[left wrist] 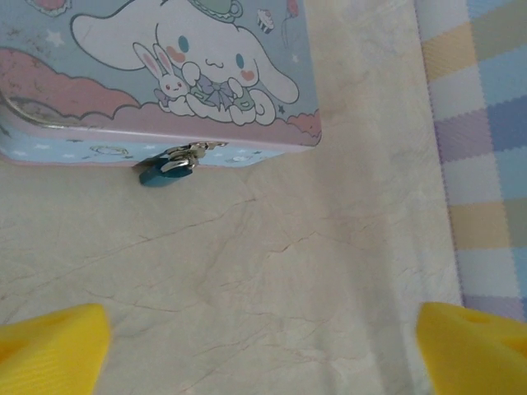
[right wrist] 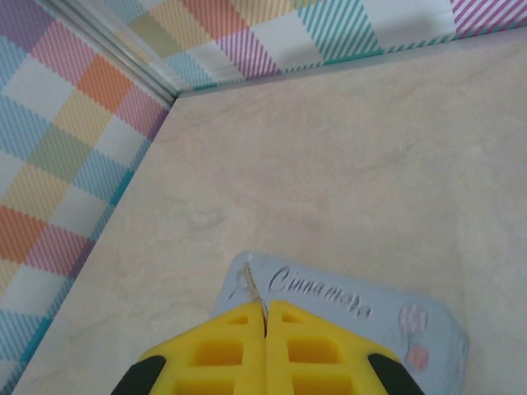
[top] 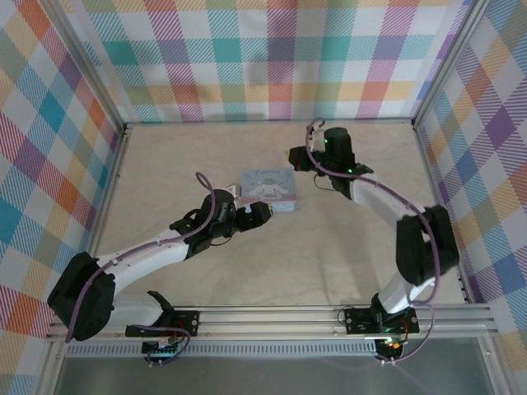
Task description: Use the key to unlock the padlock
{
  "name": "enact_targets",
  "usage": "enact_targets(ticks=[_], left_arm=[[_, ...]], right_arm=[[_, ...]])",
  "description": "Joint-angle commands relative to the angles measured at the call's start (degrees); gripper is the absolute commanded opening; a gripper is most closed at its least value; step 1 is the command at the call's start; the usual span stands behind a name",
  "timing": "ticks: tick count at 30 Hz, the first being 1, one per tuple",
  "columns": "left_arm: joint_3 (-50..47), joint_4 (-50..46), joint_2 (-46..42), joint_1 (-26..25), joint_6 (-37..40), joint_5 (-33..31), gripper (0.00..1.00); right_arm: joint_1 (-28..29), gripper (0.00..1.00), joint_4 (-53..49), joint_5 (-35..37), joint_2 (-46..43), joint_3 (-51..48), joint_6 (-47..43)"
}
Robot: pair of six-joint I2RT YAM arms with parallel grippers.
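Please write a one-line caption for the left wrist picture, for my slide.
Blue padlock hanging on the latch of the cartoon-printed tin, the open left gripper facing it without contact.

A pale-blue cartoon-printed tin (top: 268,188) sits on the beige table (top: 346,255), plaid walls (top: 272,58) around.

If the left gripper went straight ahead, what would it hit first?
The left gripper would probably meet the front wall of the tin, right of the padlock, across bare table; depth is unclear.
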Motion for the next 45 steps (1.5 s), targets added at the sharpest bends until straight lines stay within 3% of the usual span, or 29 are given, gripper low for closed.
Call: enact_targets(ticks=[1,6,16,34,45], left_arm=[[-1.84,3.46,0.78,-0.97,-0.25,-0.67,1.00],[-3.01,7.33,2.36,-1.18,0.38,-0.45,1.00],[-2.34,16.54,11.78,-1.21,0.33,2.24,1.00],[-4.16,29.96,19.08,-1.26,6.22,-5.61,1.00],[-5.77,37.60,24.17,-1.28,11.14,-7.27,1.00]], right_arm=[[-0.51,0.00,-0.30,-0.98,7.44,6.62,-1.68],[-1.18,0.00,-3.37,-2.67,18.95,17.58,-0.81],[-1.78,0.00,-10.64,-3.24,32.23,30.98,-0.03],[-1.82,0.00,-11.12,-5.31,30.20,23.78,-2.33],[-1.70,0.00,-9.27,-5.88,27.75,19.77,-2.83]])
